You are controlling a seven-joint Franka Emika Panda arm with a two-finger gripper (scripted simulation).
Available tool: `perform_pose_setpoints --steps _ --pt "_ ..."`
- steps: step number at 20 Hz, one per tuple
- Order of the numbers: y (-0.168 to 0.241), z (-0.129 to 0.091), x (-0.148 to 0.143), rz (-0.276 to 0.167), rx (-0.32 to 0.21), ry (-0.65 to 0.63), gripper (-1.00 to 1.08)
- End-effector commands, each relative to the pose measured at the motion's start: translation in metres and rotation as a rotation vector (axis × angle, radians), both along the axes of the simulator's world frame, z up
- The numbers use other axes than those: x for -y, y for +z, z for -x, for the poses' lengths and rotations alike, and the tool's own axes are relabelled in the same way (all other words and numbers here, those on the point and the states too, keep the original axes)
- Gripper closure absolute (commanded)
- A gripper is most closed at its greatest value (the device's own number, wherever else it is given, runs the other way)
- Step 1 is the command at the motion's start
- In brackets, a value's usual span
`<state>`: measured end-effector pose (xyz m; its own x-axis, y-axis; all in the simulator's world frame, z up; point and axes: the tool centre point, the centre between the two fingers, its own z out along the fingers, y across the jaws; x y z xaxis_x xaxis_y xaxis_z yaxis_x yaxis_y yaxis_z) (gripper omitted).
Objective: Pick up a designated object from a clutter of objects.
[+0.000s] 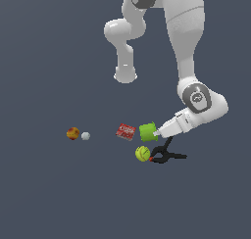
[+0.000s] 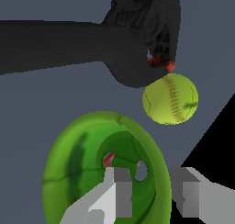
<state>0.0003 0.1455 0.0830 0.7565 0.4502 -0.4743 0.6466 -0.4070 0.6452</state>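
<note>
The lime-green cup (image 1: 147, 131) lies on its side among the clutter, its mouth turned toward my gripper (image 1: 157, 132). In the wrist view the cup (image 2: 87, 172) fills the lower part and I look into its mouth. My gripper (image 2: 151, 193) straddles the cup's wall: one finger (image 2: 117, 191) is inside the mouth and the other is outside, closed in on the rim. The yellow-green softball lies just beyond the cup, touching the black clamp (image 2: 92, 44).
A red box with white print (image 1: 126, 131) lies beside the cup toward the exterior view's left. The softball and black clamp (image 1: 168, 154) lie just below the gripper. An orange-red ball (image 1: 73, 133) and a small white ball (image 1: 86, 135) sit farther left.
</note>
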Motion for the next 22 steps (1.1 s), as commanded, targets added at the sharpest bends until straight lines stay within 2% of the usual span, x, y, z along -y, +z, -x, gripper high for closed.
perform_pose_setpoints --steps 1,13,22 --pt "0.000 0.000 0.000 0.000 0.000 0.001 1.08" --pt "0.005 -0.002 0.003 0.000 0.000 0.001 1.08" --pt "0.052 -0.018 0.034 0.000 0.001 0.000 1.08"
